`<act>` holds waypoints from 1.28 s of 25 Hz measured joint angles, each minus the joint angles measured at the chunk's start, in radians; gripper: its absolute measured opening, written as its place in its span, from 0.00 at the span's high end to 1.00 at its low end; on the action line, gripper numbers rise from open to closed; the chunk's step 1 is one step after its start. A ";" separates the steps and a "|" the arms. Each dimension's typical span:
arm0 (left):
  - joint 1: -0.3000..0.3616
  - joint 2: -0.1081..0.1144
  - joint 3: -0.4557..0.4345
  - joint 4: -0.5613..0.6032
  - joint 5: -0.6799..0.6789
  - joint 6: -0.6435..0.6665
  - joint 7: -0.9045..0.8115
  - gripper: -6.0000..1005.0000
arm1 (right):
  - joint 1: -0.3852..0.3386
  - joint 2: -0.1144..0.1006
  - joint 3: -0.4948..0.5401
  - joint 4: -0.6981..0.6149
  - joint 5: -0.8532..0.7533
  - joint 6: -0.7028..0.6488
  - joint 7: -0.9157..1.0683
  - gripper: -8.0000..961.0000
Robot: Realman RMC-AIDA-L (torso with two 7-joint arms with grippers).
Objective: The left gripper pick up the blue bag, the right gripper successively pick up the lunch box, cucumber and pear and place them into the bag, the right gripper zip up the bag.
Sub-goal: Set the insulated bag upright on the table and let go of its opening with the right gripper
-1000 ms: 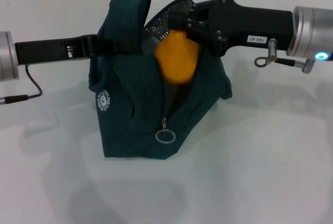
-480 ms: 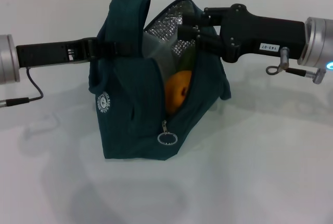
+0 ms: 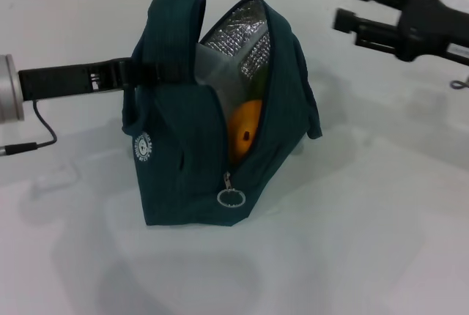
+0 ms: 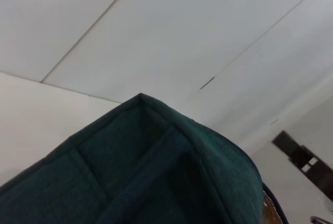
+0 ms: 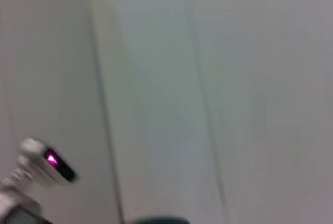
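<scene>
Since dropping the pear (image 3: 244, 130), your right end effector (image 3: 352, 9) is sitting empty and spread wide, far-right of the bag (image 3: 190, 154), whose zipper pull (image 3: 230, 196) is hanging near-left of it, while the left end effector (image 3: 143, 73) is gripping the bag's handle.

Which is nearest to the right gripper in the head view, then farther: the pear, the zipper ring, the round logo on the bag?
From the right gripper:
1. Pear, inside the open bag.
2. Zipper ring, low on the front.
3. Round logo, on the bag's left side.

The left arm (image 3: 66, 83) reaches in level from the left edge, its left gripper (image 3: 150, 72) clamped on the bag's strap (image 3: 163, 71). The right gripper (image 3: 350, 6) hangs near the far right corner, fingers spread, holding nothing.
</scene>
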 joint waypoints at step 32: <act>-0.006 -0.001 0.004 -0.022 -0.002 0.001 0.024 0.95 | 0.160 0.041 0.006 0.175 -0.232 0.316 -0.027 0.16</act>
